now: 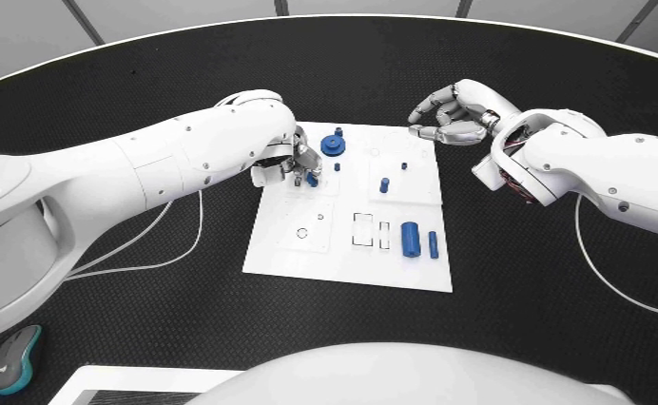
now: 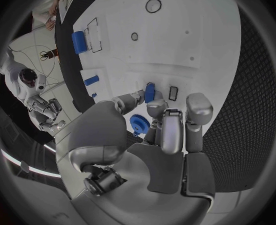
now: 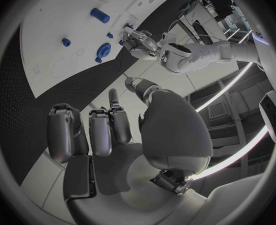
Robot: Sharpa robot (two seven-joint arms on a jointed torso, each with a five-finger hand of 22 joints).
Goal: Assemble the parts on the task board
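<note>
The white task board (image 1: 350, 262) lies mid-table. My left hand (image 1: 285, 165) hovers over its far left part and pinches a small blue part (image 1: 313, 178) between thumb and fingers; the left wrist view shows this part (image 2: 150, 92) at the fingertips, close to a small rectangular slot (image 2: 173, 93). A blue gear (image 1: 334, 145) stands on the board just beyond the hand. My right hand (image 1: 459, 115) hangs past the board's far right corner, fingers loosely bent and apart, with nothing in it (image 3: 107, 130).
On the board stand a small blue peg (image 1: 385, 184) and a tiny peg (image 1: 336, 166). A thick blue cylinder (image 1: 410, 239) and a thin blue pin (image 1: 434, 244) lie near its right front, beside outlined slots (image 1: 363, 229). Black table (image 1: 137, 329) surrounds it.
</note>
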